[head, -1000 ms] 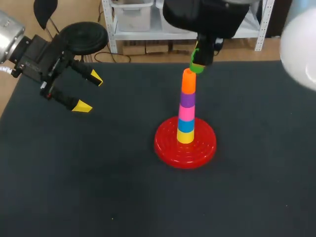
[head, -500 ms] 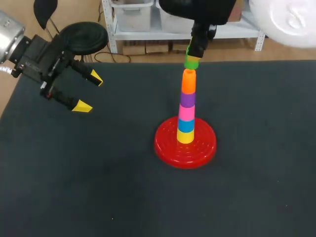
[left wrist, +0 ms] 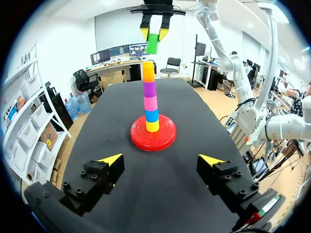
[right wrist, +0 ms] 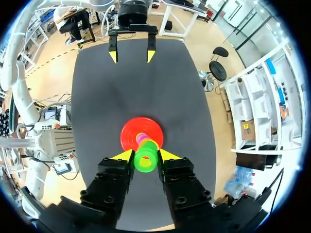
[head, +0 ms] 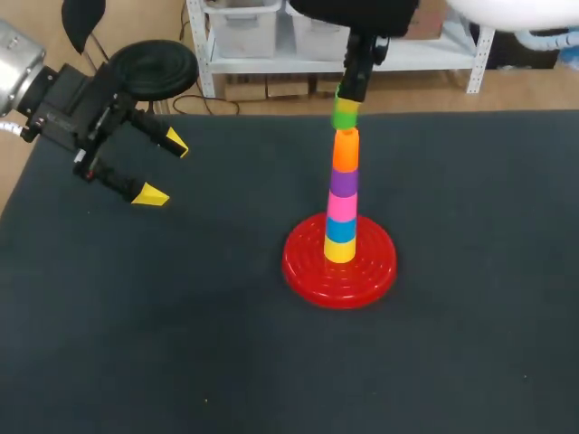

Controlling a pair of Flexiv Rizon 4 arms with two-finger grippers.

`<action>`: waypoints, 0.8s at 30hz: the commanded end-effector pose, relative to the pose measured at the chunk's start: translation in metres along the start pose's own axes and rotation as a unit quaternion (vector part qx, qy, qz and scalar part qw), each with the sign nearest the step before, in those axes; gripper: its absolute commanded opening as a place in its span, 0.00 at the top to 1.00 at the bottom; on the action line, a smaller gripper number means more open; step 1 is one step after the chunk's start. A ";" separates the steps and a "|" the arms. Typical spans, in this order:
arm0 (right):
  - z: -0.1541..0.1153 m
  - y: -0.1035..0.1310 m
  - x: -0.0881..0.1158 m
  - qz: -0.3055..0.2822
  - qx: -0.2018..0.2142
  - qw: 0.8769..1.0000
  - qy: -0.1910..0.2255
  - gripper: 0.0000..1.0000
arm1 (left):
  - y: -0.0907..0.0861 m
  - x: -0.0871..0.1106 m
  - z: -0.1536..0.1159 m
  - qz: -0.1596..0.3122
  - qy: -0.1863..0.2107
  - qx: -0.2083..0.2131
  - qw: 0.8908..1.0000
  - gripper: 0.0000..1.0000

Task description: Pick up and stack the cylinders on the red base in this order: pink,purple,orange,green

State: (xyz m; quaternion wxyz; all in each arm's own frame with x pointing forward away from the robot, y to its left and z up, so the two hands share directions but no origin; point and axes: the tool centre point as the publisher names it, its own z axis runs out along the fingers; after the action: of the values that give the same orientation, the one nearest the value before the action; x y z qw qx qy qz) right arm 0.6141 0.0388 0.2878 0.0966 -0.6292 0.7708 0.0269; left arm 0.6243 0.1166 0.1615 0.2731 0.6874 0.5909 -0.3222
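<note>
The table [head: 181, 344] is showing a dark charcoal, matte top; its far edge is running straight across the head view, and soft, even light is falling over its surface.

1. Glossy red round plastic base [head: 303, 262], concentric ridges.
2. Tall stack of plastic cylinders [head: 341, 206]: yellow, blue, pink, purple, orange.
3. Bright green plastic cylinder [head: 346, 114].
4. Plain charcoal desk [head: 181, 316].
5. Black left tool [head: 165, 170] and right tool [right wrist: 146, 156], yellow tips.

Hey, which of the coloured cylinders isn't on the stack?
The green cylinder: it hangs in the right tool above the orange cylinder, while the others sit stacked on the red base.
</note>
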 end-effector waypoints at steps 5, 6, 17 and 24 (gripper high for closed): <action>0.006 -0.003 0.001 0.002 -0.016 1.000 0.009 1.00 | -0.001 0.001 0.000 0.001 0.000 -0.001 1.000 0.00; 0.007 -0.003 0.001 0.002 -0.016 1.000 0.010 1.00 | -0.001 0.001 0.000 0.001 0.000 -0.001 1.000 0.00; 0.015 -0.001 0.003 0.002 -0.025 1.000 0.018 1.00 | -0.001 0.001 0.000 0.001 0.000 -0.001 1.000 0.00; 0.018 0.000 0.004 0.001 -0.032 0.999 0.023 1.00 | -0.001 0.001 0.000 0.001 0.000 -0.001 1.000 0.00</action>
State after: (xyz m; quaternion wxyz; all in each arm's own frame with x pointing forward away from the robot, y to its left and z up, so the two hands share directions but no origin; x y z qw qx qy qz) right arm 0.6140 0.0373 0.2696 0.0604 -0.6310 0.7725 0.0362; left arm 0.6243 0.1165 0.1615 0.2730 0.6874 0.5908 -0.3222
